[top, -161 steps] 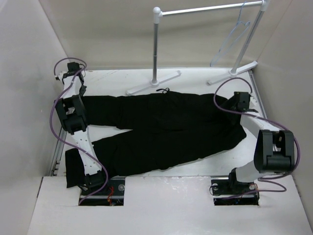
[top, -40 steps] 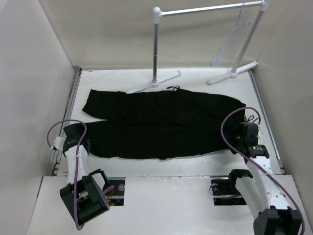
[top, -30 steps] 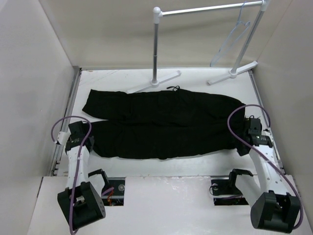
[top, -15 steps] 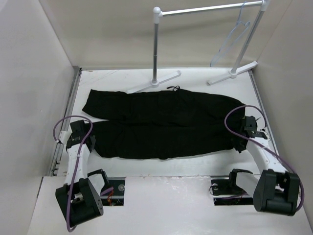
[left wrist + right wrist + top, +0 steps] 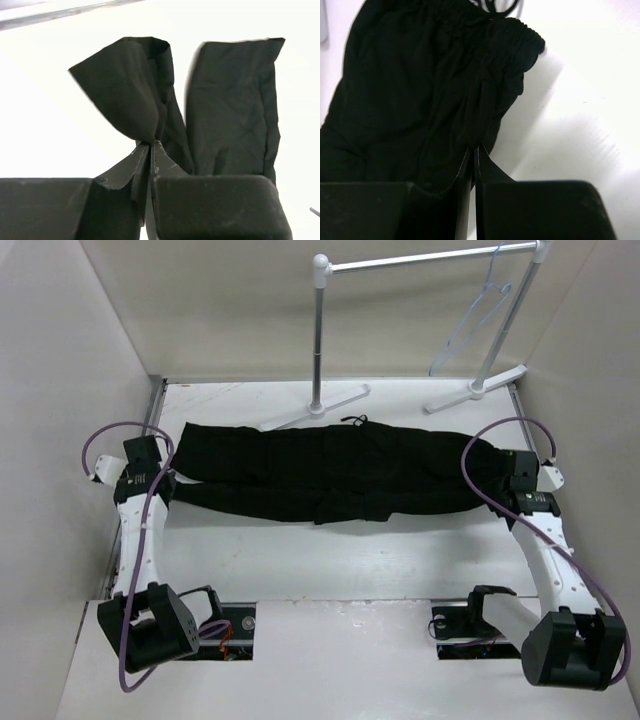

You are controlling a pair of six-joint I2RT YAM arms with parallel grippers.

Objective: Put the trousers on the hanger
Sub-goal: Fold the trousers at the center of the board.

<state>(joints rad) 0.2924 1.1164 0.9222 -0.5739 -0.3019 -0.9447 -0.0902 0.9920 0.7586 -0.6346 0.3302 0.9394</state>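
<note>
So trousers (image 5: pixel 330 475) span the bench's (image 5: pixel 330 565) far half left-to-right, left pincer (image 5: pixel 150 145) clamping a cuff, right pincer (image 5: pixel 475 147) the waist, near half open.

The trousers (image 5: pixel 330 475) are black soft fabric, stretched out as a long narrow band across the surface (image 5: pixel 350 560), just in front of the feet of the garment rack (image 5: pixel 318 340). The leg ends lie out past the rack's left foot, and one cuff is pinched in the left gripper (image 5: pixel 150 146) (the other lies flat beside it). The gathered waistband lies in front of the rack's right foot, clamped in the right gripper (image 5: pixel 474 148). The hanger (image 5: pixel 478 315), thin pale wire, hangs tilted from the right end of the rack's top bar.
</note>
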